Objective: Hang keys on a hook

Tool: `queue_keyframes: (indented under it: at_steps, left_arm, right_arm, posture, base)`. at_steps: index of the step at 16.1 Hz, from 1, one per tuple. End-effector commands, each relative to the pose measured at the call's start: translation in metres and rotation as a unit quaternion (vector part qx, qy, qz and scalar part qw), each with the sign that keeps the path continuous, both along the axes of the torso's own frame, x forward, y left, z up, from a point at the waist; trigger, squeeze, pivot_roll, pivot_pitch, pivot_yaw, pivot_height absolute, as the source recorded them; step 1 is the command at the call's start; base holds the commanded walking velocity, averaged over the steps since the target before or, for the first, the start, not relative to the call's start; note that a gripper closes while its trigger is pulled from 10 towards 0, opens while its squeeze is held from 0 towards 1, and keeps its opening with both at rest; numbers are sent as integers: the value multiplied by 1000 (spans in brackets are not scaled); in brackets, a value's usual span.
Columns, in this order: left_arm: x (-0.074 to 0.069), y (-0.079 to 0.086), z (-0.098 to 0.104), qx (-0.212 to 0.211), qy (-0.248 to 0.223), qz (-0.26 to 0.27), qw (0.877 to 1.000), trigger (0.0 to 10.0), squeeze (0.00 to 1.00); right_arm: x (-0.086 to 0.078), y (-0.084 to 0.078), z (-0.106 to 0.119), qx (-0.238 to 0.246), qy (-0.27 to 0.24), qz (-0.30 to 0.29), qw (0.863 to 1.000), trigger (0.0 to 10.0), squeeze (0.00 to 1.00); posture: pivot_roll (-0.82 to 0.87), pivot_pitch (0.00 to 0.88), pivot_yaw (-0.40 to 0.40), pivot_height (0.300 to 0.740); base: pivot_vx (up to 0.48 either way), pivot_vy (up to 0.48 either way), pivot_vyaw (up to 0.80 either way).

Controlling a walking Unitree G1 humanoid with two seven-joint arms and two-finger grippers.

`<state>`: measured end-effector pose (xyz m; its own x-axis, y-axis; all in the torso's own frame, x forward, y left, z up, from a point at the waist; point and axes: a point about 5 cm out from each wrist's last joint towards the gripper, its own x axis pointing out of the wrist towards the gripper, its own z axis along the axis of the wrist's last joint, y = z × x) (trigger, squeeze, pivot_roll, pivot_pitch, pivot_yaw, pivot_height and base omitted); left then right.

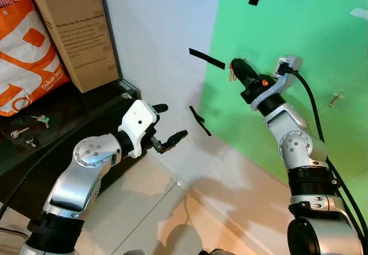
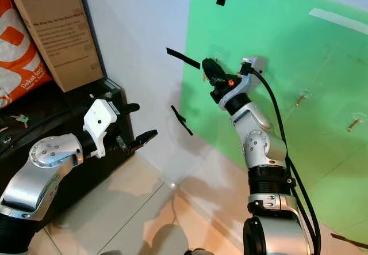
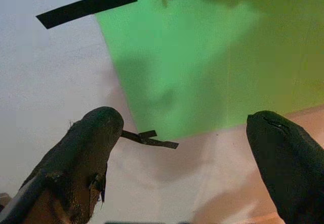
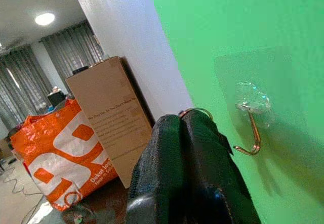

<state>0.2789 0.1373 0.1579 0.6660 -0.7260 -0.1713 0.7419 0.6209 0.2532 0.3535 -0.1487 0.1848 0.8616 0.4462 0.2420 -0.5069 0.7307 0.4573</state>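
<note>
Green board on the white wall ahead: my right fingers (image 4: 185,148) are pinching shut on the key ring (image 4: 197,112), bringing it beside the hook (image 4: 251,128) at three o'clock. Not hung yet. My left fingers (image 1: 169,125) are hanging wide open, empty.

Dark low desk (image 1: 86,114) out beyond the left tool (image 1: 164,125), on its outer side. Carrying an orange bag (image 1: 26,53) and, nearer the tool, an upright cardboard box (image 1: 77,27). Loose keys (image 1: 40,120) lying on the top before the bag, another key (image 1: 19,132) just beside them. Pale tiled floor (image 1: 138,209) beneath both tools.
</note>
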Motion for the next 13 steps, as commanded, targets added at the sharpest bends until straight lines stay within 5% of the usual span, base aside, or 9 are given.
queue_keyframes:
  at_steps: [1,13]
  left_arm:
    - [0,-1,1,3,4,-7,1000,10000,0]
    - [1,-1,2,6,4,-9,1000,10000,0]
  right_arm:
    - [1,-3,2,9,1,-9,1000,10000,0]
    - [-5,-21,-22,28,46,-39,998,10000,0]
  posture:
    - [30,0,-21,740]
    - [32,0,-18,740]
  base:
    - [0,0,0]
    - [0,0,0]
